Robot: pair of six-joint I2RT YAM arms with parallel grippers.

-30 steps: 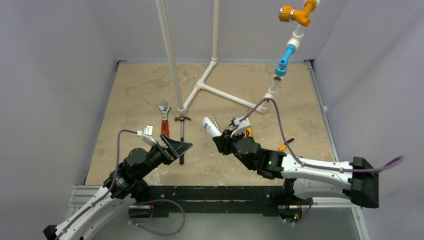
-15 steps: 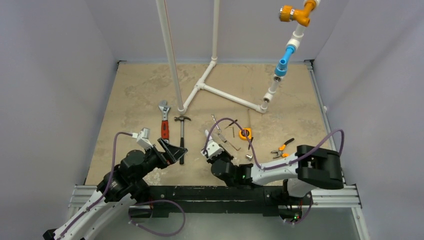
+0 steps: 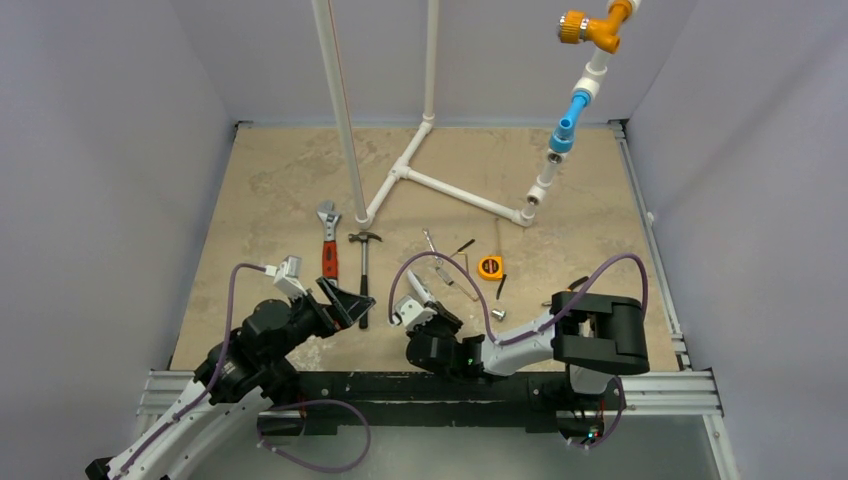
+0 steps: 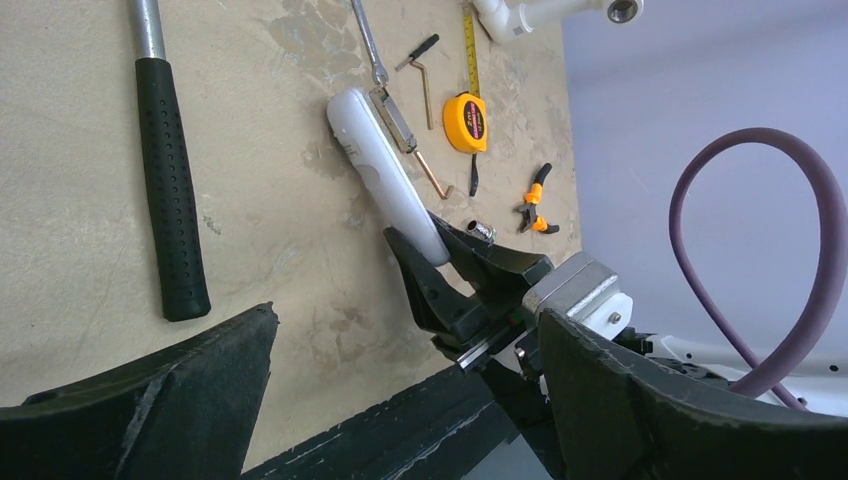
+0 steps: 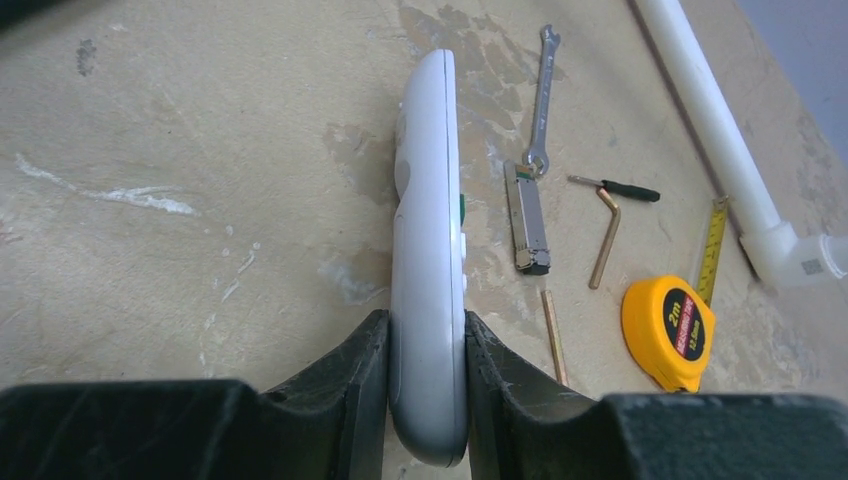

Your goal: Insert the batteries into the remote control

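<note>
While the right gripper (image 5: 427, 338) clamps the remote control (image 5: 428, 250), no battery can be picked out.

The remote is held on edge low over the table (image 5: 200, 120), near its front, pinched at its near end between both fingers, so its long axis runs straight out from the claw toward the far side. Its buttoned face turns toward the tape measure (image 5: 668, 332), and a plain white face turns toward the left arm. The left gripper (image 3: 350, 297) hangs with its fingers spread wide and empty, just across the hammer (image 4: 170, 190). It looks the nearer free claw to feed that plain side.
</note>
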